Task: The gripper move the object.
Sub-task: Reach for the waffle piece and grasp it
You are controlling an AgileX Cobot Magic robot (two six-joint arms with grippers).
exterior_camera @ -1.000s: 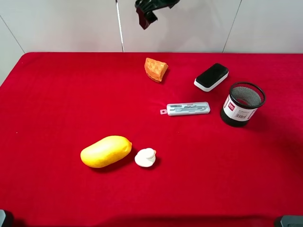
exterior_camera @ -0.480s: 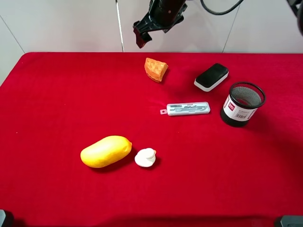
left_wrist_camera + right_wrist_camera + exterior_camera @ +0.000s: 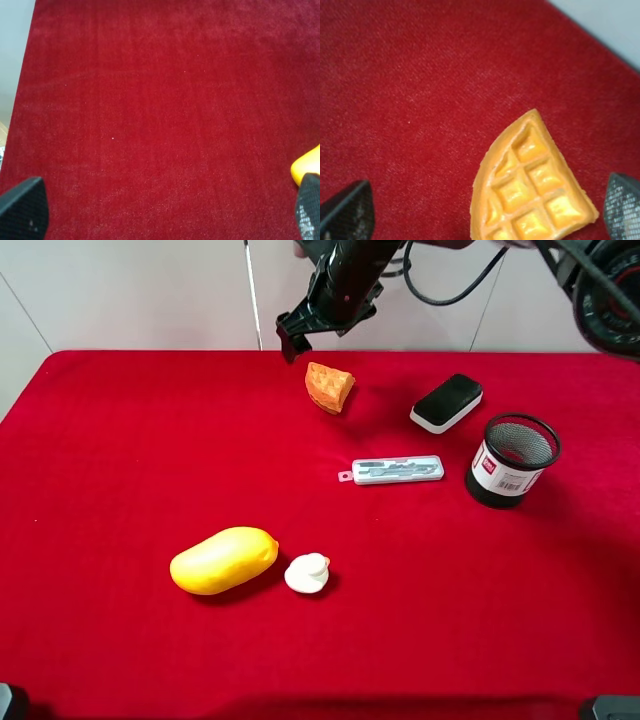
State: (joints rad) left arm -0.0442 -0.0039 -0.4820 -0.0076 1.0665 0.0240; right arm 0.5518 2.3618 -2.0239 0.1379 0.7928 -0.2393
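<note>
The orange waffle slice [image 3: 328,386] with a grid face lies on the red cloth near the table's back edge. My right gripper [image 3: 296,338] hangs just behind and left of it, well above the cloth, on a black arm with cables coming from the upper right. In the right wrist view the waffle [image 3: 530,190] lies between the wide-apart fingertips of the open, empty right gripper [image 3: 485,212]. My left gripper [image 3: 165,210] is open and empty over bare cloth, and does not show in the exterior view.
A yellow mango [image 3: 223,560] and a small white object [image 3: 307,573] lie at front centre-left; the mango's edge [image 3: 307,167] shows by the left gripper's right fingertip. A black-and-white eraser [image 3: 446,402], a clear case [image 3: 392,471] and a black mesh cup [image 3: 511,460] stand to the right.
My right gripper has come down from the top of the view toward the waffle slice. The waffle and the other objects have not moved.
</note>
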